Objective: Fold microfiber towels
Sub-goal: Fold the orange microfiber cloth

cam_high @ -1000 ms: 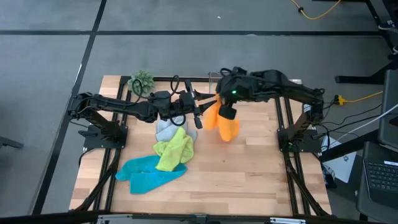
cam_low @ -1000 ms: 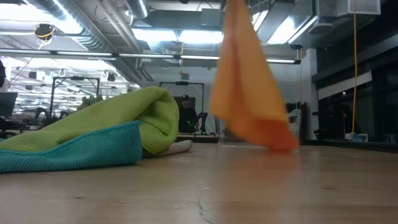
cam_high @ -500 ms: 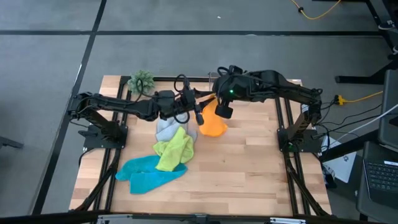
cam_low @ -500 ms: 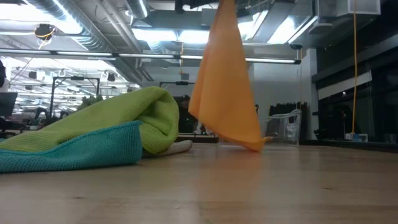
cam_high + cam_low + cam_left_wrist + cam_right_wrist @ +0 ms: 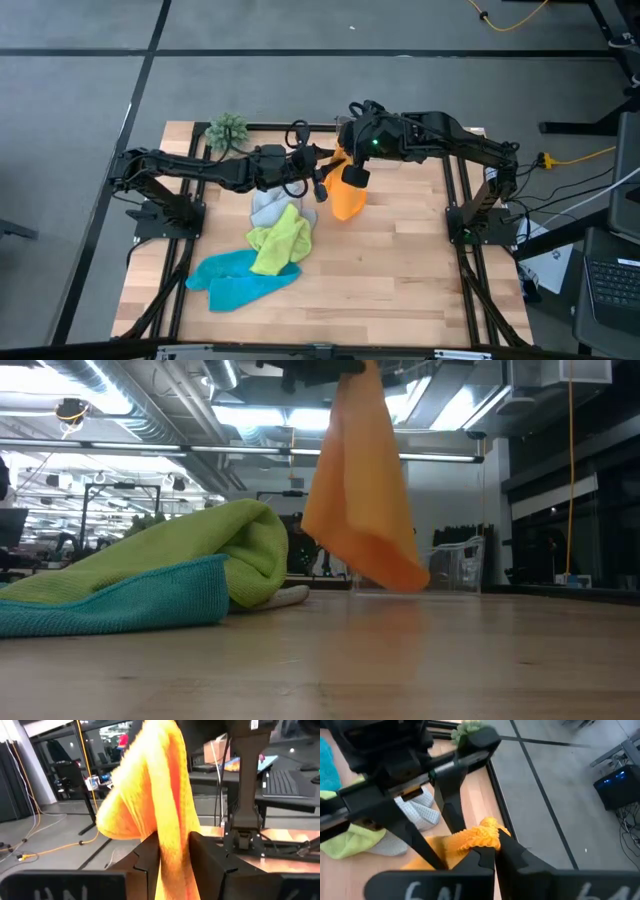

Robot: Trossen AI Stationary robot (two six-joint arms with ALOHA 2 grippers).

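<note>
Here we note the orange towel point(image 5: 346, 195) hanging clear of the table point(image 5: 400, 260), pinched in the right jaws only. The right gripper point(image 5: 492, 851) is clamped tight on its top corner; the left gripper point(image 5: 172, 851) is still part open around the cloth just beside it. Below and apart lie lime green towel point(image 5: 280, 240), turquoise towel point(image 5: 235, 282), grey towel point(image 5: 268, 210).

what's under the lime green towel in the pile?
The lime green towel drapes over the turquoise towel and part of the grey towel. Anything beneath those overlaps is hidden.
</note>
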